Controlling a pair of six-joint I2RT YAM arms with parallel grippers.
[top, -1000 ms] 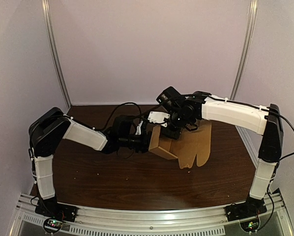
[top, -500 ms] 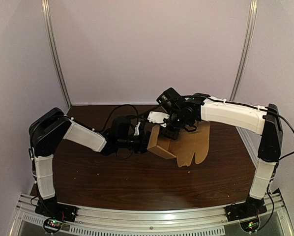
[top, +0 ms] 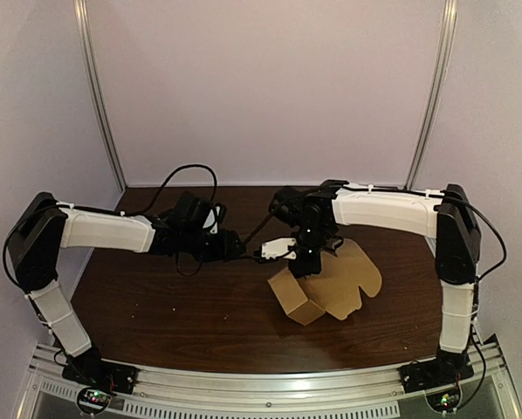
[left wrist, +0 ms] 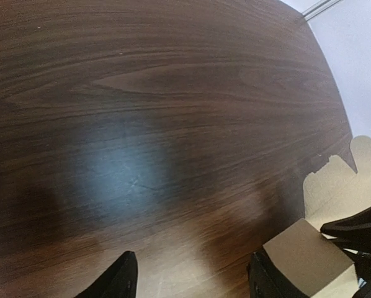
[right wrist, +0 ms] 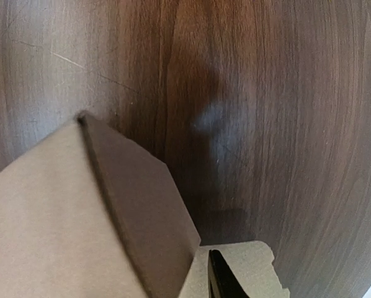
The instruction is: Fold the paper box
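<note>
**Q:** State of the left end effector (top: 240, 250)?
**A:** Apart. The wrist view shows two black fingers (left wrist: 122, 278) spread wide, with only bare surface (top: 156, 305) between them. The unit hangs to the left of the box (top: 298, 298), without contact.

**Q:** Surface material?
**A:** Dark brown wood grain, glossy, with a pale patch of glare.

**Q:** Box location and shape?
**A:** It is on the surface, right of centre. It is plain matte brown cardboard. A squared, partly folded body sits at the near left. A flat panel (top: 353, 272) with rounded, notched tabs spreads to its far right.

**Q:** State of the right end effector (top: 303, 262)?
**A:** It is directly above the box, at its top edge. One black finger (right wrist: 219, 282) shows against the cardboard. Whether the pair is apart or clamped cannot be determined.
</note>
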